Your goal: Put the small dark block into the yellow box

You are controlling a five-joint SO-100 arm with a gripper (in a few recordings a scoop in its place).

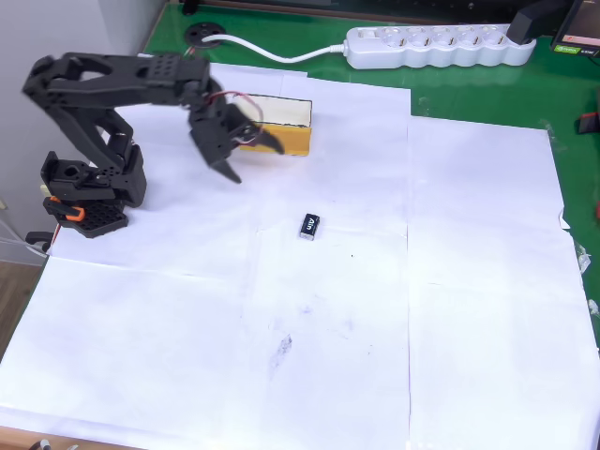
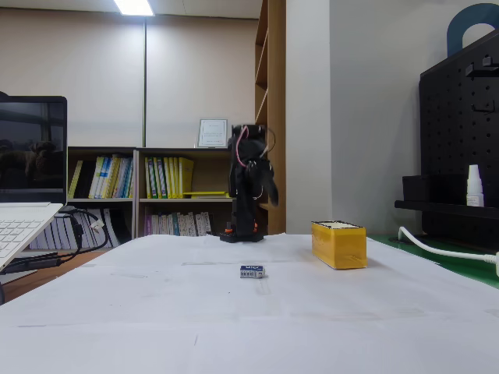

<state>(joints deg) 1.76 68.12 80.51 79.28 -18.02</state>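
One small dark block (image 1: 309, 226) lies on the papered desk (image 1: 469, 281), well apart from the yellow box (image 1: 281, 127). Our jaws (image 1: 251, 157) hang wide and empty (over the box's edge); we should descend squarely across the block's short sides.

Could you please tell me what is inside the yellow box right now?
The yellow box shows only a bare cream inside; the block lies on the paper outside it. The pincer hangs above its left end in the overhead view and covers that part.

Even, bright light; a ceiling lamp (image 2: 134, 7) glows at 11 o'clock. The moving tool (image 1: 246, 156) is blurred.
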